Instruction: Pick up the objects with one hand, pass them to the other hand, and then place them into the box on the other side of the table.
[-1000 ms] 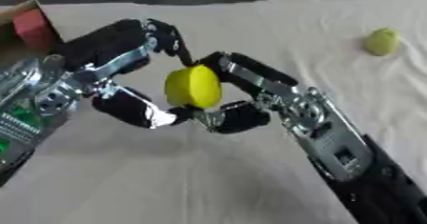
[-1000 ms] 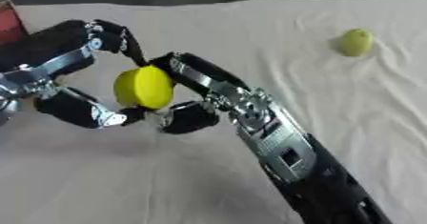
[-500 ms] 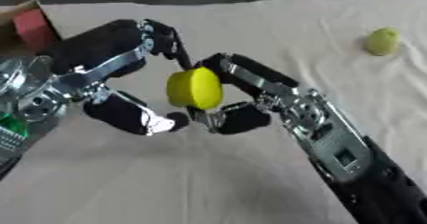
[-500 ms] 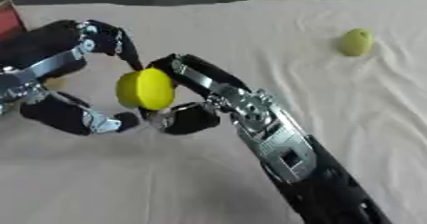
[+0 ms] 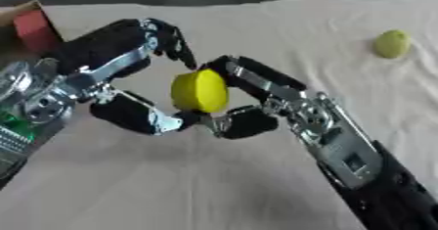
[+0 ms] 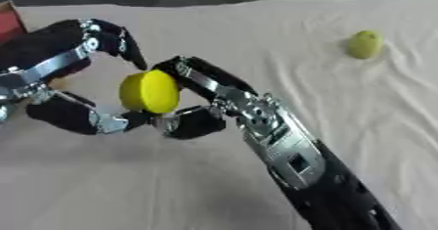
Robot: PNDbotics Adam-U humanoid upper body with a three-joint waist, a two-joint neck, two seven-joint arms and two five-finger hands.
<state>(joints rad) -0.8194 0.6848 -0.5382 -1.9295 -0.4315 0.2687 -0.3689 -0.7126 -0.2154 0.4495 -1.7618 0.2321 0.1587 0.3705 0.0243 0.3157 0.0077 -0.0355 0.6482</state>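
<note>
Above the cream cloth-covered table [image 5: 256,23], a short yellow cylinder sits between the two black and silver hands. The right hand [image 5: 256,97] reaches in from the lower right; its upper fingers [image 5: 248,75] curve over the right side of the yellow object and its thumb [image 5: 244,122] curls in just below, so the object is pinched between them. The left hand [image 5: 120,84] comes in from the left; its upper fingers [image 5: 171,40] arch above the object's top left, with the tips just beside it, and its thumb [image 5: 141,119] curls under, its tip meeting the right thumb beneath the object. Whether the left fingers actually touch the yellow surface I cannot tell; they are curled around it.

Well off beyond the right hand's fingers, toward the far right of the cloth, lies a small yellow-green fruit [image 5: 391,43]. Behind the left fingers, at the far left corner, stands an open cardboard box with a red block inside [image 5: 34,24].
</note>
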